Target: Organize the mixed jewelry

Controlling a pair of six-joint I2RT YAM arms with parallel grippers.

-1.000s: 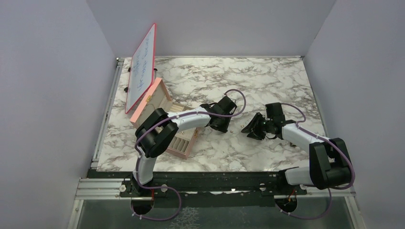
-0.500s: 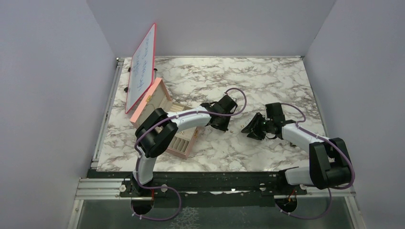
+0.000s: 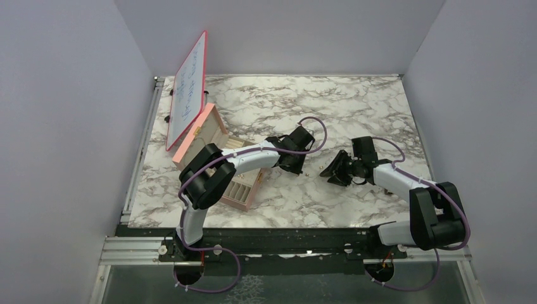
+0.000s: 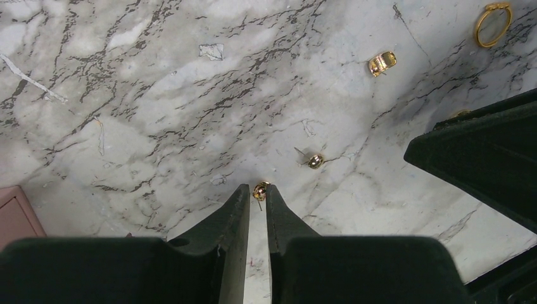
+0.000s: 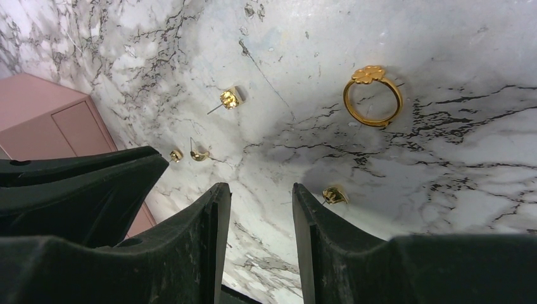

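The mixed jewelry lies loose on the marble between my two grippers. In the left wrist view, my left gripper (image 4: pixel 256 190) is shut on a small gold ball stud (image 4: pixel 259 189), pinched at the very fingertips, its pin hanging between them. A second ball stud (image 4: pixel 315 161), a gold square piece (image 4: pixel 382 63) and a gold ring (image 4: pixel 492 24) lie beyond. My right gripper (image 5: pixel 259 190) stands open over bare marble with nothing between its fingers. A gold stud (image 5: pixel 334 195) lies just outside its right finger. Further off lie a flower-topped ring (image 5: pixel 373 95) and a square stud (image 5: pixel 229 98).
The pink box (image 3: pixel 218 166) with beige compartments stands open left of centre, under the left forearm. A red-framed whiteboard (image 3: pixel 189 88) leans at the back left. The two grippers (image 3: pixel 294 159) (image 3: pixel 332 171) face each other closely. Grey walls enclose the table.
My left gripper has narrowed onto the gold ball stud and shifted slightly. The right arm has stayed still with its jaws at the same width.
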